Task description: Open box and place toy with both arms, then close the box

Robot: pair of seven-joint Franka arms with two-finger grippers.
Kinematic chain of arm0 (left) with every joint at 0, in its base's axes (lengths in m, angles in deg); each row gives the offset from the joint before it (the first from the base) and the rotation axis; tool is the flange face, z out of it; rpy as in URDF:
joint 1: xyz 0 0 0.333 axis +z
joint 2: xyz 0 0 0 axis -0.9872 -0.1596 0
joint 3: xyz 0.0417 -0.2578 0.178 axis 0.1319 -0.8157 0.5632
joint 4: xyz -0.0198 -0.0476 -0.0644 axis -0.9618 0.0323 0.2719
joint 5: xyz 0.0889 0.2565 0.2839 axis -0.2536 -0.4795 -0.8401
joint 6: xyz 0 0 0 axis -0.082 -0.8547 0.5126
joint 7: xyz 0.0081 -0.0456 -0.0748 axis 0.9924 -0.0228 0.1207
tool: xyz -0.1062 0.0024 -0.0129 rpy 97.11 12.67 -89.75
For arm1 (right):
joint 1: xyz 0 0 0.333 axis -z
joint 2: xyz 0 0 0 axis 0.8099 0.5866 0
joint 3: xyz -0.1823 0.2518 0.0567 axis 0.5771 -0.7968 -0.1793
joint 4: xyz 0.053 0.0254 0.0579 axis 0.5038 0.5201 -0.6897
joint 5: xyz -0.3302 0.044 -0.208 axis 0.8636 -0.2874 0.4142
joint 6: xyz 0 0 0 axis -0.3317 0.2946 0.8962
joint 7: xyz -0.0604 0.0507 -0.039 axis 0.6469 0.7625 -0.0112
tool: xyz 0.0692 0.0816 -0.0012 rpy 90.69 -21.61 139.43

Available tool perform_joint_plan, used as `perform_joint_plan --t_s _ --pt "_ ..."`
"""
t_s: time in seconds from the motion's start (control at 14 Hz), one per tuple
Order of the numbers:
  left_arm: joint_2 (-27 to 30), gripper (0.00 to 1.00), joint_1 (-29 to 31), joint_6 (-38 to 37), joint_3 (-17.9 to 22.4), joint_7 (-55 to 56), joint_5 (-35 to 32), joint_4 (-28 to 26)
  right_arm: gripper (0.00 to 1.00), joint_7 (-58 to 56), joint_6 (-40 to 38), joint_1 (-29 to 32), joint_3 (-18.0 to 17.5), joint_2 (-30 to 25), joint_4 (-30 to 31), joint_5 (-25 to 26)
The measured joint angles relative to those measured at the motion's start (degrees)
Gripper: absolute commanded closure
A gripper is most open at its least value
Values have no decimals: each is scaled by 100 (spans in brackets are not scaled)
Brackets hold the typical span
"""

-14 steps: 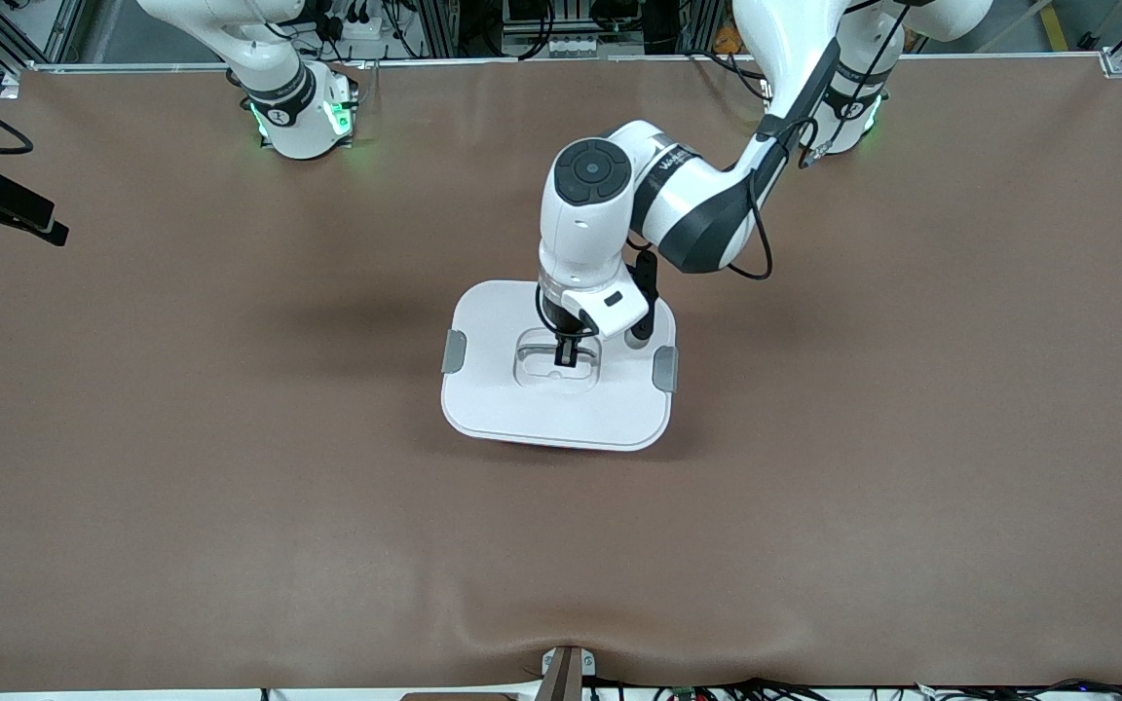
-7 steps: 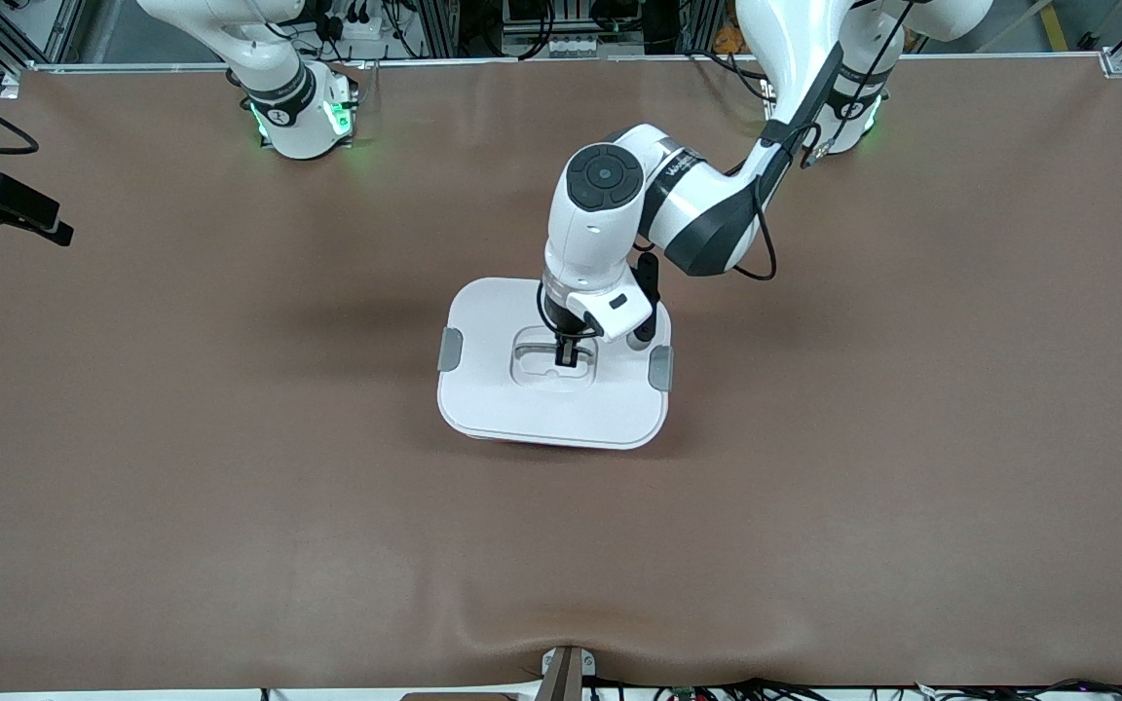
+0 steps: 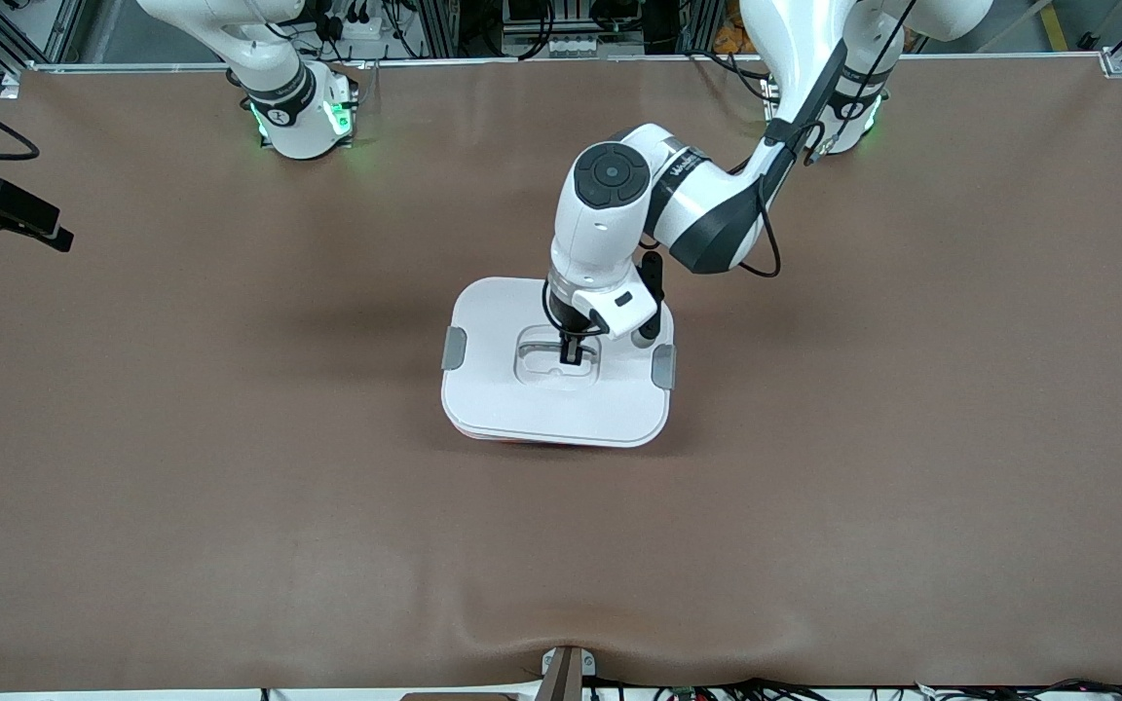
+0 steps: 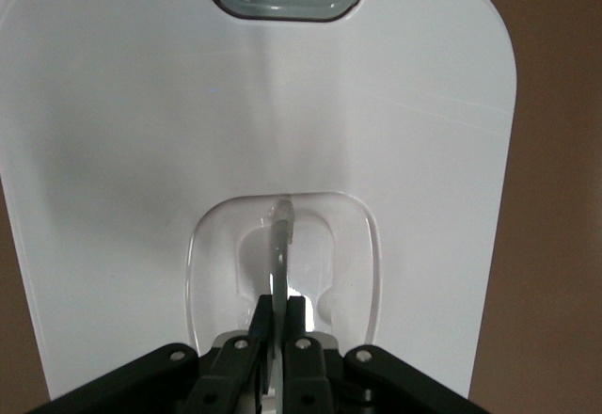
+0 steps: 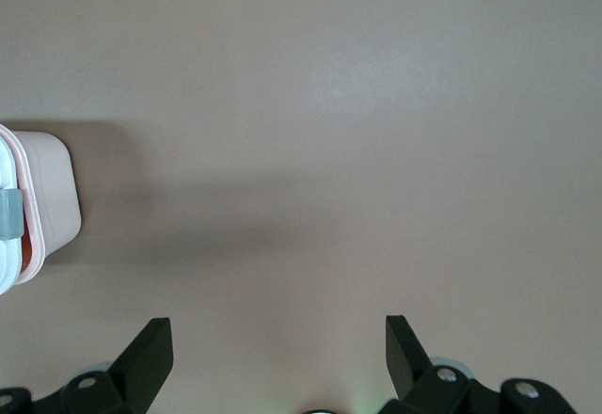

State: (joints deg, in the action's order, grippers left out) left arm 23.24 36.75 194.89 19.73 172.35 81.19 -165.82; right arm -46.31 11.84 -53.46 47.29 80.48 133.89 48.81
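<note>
The box (image 3: 522, 438) stands in the middle of the table, its white lid (image 3: 512, 404) resting on top with grey clips (image 3: 454, 348) at both ends. A thin orange-pink strip of the tub shows under the lid's near edge. My left gripper (image 3: 569, 358) reaches down into the lid's recess and is shut on the thin upright handle (image 4: 280, 235); in the left wrist view the left gripper (image 4: 280, 299) pinches that blade. My right gripper (image 5: 277, 325) waits, open, high over bare table, with the box's pink end wall (image 5: 52, 188) at the edge of its view. The toy is hidden.
Brown cloth covers the table (image 3: 863, 438), with a ripple near a metal bracket (image 3: 566, 672) at the near edge. A black mounted device (image 3: 6, 214) sticks in at the right arm's end. Both arm bases stand along the edge farthest from the front camera.
The left wrist has crept slightly toward the left arm's base while still gripping the handle. The lid has shifted a little with it, and more of the tub's orange-pink edge shows under its near edge.
</note>
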Motion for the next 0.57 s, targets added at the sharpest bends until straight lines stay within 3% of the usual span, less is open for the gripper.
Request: perform_joint_plan --t_s 0.57 --pt "4 100 75 142 0 0 238 -80 0 0 232 2 4 11 1 0"
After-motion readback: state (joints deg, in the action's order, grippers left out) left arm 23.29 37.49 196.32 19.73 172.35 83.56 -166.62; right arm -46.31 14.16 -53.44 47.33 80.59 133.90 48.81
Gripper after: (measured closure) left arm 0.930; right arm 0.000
